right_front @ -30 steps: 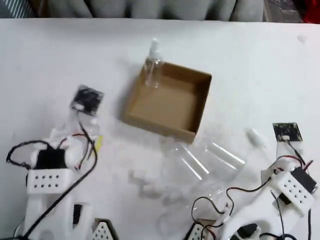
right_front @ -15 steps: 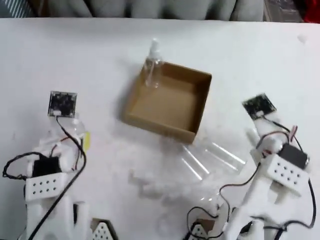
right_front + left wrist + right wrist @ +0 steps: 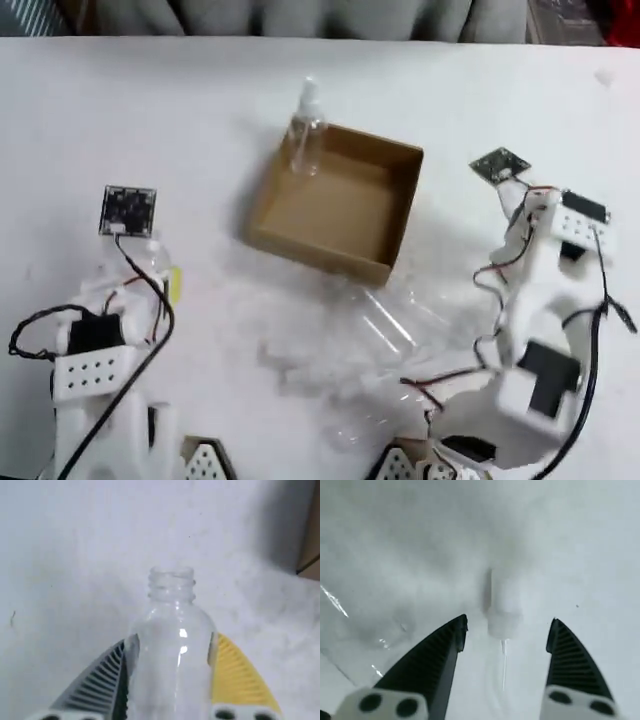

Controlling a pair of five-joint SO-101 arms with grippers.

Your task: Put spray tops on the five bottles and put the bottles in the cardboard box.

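White table (image 3: 120, 100) runs wide to the far edge, and the brown cardboard box (image 3: 335, 205) sits open-topped at its middle, well apart from every table edge. A capped bottle (image 3: 305, 125) stands at the box's far-left corner; I cannot tell whether it is inside or outside the wall. Clear loose bottles (image 3: 400, 325) lie just near of the box's near wall, between the arms. Well left of the box, the left gripper (image 3: 171, 645) clamps an uncapped bottle (image 3: 170, 610) by its body. Right of the box, the right gripper (image 3: 508, 622) is spread wide, straddling a spray top (image 3: 504, 600) that lies on the table, fingers clear of it.
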